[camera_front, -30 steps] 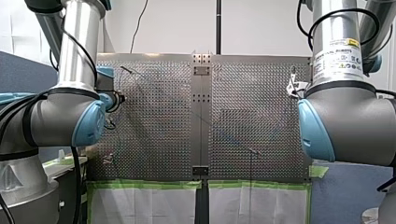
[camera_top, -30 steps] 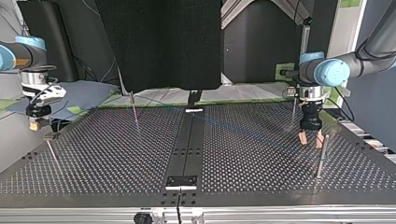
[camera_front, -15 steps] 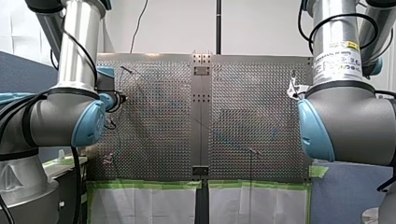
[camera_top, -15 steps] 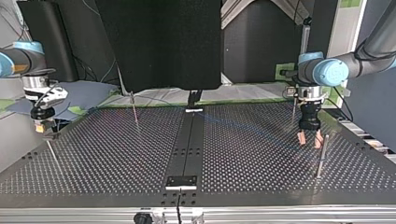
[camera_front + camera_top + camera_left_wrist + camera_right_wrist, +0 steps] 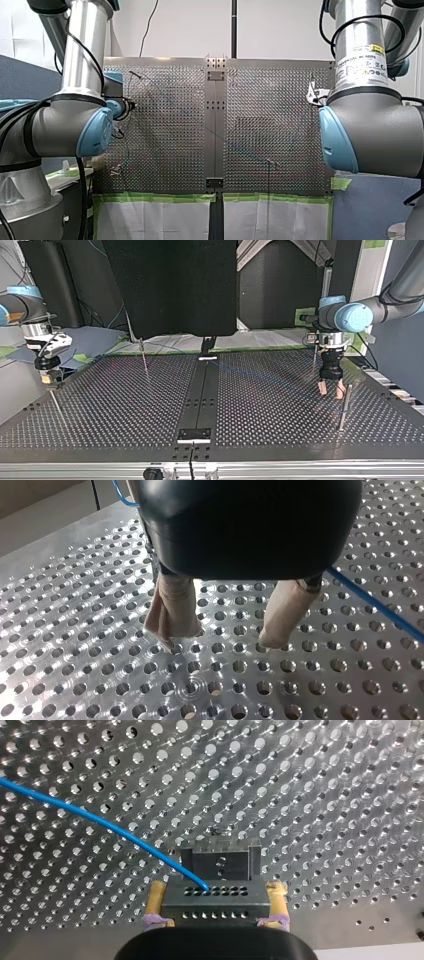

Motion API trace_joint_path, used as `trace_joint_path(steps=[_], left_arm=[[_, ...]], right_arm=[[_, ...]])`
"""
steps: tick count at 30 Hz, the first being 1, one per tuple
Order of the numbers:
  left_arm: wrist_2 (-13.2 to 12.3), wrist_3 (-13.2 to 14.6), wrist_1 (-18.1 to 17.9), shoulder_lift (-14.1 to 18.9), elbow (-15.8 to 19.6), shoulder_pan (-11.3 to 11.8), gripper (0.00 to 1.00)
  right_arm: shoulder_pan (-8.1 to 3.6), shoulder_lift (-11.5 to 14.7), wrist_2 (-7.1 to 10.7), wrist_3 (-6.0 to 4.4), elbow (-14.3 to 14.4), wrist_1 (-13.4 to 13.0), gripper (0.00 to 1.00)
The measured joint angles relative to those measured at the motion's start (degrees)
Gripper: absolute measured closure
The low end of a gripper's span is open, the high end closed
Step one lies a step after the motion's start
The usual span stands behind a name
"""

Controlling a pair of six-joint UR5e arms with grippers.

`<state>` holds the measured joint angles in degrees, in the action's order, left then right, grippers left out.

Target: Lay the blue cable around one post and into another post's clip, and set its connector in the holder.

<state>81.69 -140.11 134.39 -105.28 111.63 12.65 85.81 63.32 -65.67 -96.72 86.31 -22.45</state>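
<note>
Right gripper (image 5: 217,889) is clamped on the grey connector (image 5: 215,902), yellow pads on either end, so the holes on top and the blue cable (image 5: 100,822) coming out of it are left free. The dark holder (image 5: 220,862) sits just ahead, so my guess is it's lining up for the drop-in. Left gripper (image 5: 220,637) hangs spread wide over the perforated table (image 5: 75,670), gripping nothing. The cable passes just beside one finger, and the gripper's near a post (image 5: 344,407), probably so it can guide the cable.
</note>
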Motion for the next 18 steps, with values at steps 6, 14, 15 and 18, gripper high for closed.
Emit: trace_joint_path(steps=[6,14,15,18], left_arm=[[0.00,0.17,0.00,0.01,0.01,-0.03,0.11],[0.00,0.19,0.00,-0.02,-0.01,-0.11,0.11],[0.00,0.19,0.00,-0.01,-0.02,-0.14,0.11],[0.00,0.21,0.00,-0.02,-0.01,-0.18,0.11]], right_arm=[[-0.36,-0.02,0.10,0.56,-0.21,0.38,1.00],[-0.49,-0.06,0.35,1.92,-0.98,0.44,1.00],[-0.50,-0.07,0.53,1.89,-1.04,0.34,1.00],[-0.50,-0.13,1.20,1.80,-1.21,-0.01,1.00]])
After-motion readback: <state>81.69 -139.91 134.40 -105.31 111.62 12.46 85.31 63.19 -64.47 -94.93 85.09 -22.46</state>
